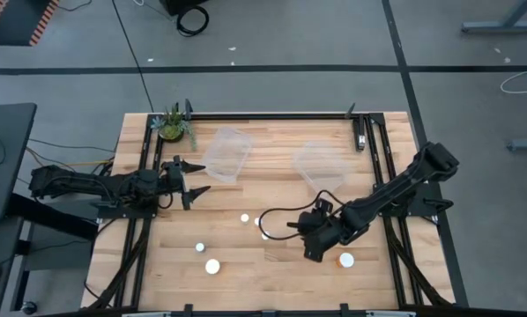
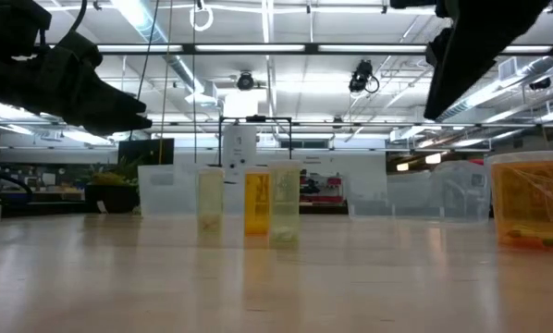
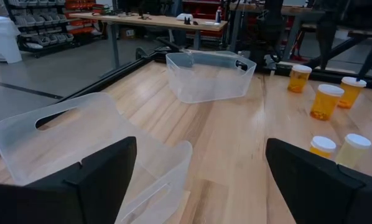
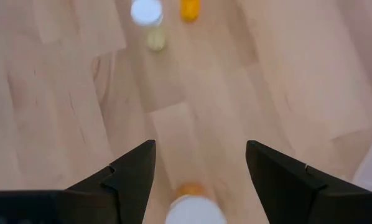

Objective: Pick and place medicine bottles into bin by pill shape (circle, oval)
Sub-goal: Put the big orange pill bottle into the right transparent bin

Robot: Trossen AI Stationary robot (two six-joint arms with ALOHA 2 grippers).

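To the right of the right pincer [image 4: 198, 171], spread wide, an orange medicine bottle [image 4: 195, 208] stands upright on the counter [image 4: 61, 106], probably light, rigid and slick, best pinched across its body under the cap.

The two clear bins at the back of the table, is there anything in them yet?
Empty, as far as shows. From above, both clear bins show only bare wood through them, and the left wrist view shows no bottle inside either.

Bottle [image 4: 195, 208] cut off by frame edge, pill shapes unreadable
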